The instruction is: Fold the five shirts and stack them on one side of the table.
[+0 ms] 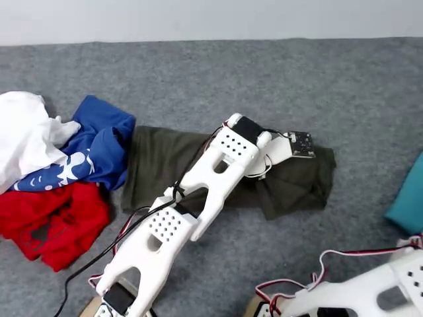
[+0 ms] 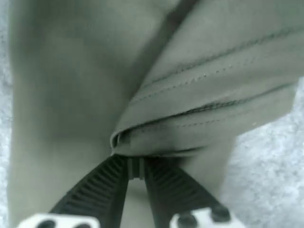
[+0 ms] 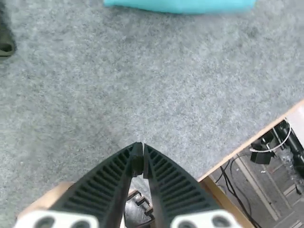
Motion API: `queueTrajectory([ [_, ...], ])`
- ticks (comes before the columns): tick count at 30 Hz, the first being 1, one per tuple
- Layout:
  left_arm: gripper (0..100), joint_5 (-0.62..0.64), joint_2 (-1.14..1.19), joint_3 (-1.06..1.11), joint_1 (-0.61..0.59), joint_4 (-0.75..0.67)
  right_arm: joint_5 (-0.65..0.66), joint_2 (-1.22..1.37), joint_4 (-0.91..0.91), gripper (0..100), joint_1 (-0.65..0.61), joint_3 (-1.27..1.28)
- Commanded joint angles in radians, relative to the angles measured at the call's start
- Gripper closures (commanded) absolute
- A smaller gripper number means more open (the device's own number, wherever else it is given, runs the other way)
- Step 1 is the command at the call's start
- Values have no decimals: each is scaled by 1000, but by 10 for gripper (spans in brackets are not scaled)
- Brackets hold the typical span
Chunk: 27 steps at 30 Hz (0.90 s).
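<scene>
A dark olive shirt (image 1: 158, 165) lies partly folded in the middle of the grey mat. My left arm stretches over it, and my left gripper (image 2: 135, 165) is shut on a folded hem of the olive shirt (image 2: 213, 57) near its right part. A white shirt (image 1: 23, 132), a blue patterned shirt (image 1: 99, 148) and a red shirt (image 1: 53, 218) lie crumpled together at the left. A teal shirt (image 1: 408, 201) sits at the right edge. Near the front edge, my right gripper (image 3: 142, 159) is shut and holds nothing; the teal shirt (image 3: 180, 4) is ahead of it.
The grey mat (image 1: 264, 72) covers the table, with free room at the back and at the front right. The table's front edge (image 3: 247, 147) runs close beside my right gripper, with cables on the floor below. Both arm bases stand at the front.
</scene>
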Motion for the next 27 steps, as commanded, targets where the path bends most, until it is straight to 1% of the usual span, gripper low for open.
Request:
queueTrajectory([
  [1,995,0,-58,7,-14,26,5,-16,4,988,-41,-8],
  [3,987,0,-92,12,-14,26,3,-16,4,988,-59,-8],
  [8,840,14,-186,16,-23,26,2,-16,5,988,-71,-8],
  [10,812,17,-210,16,-23,26,2,-16,5,988,-70,-8],
  [20,811,14,-276,18,-3,26,5,-16,5,988,-70,-8],
  [27,813,20,-416,18,8,26,6,-16,1,988,-70,23],
])
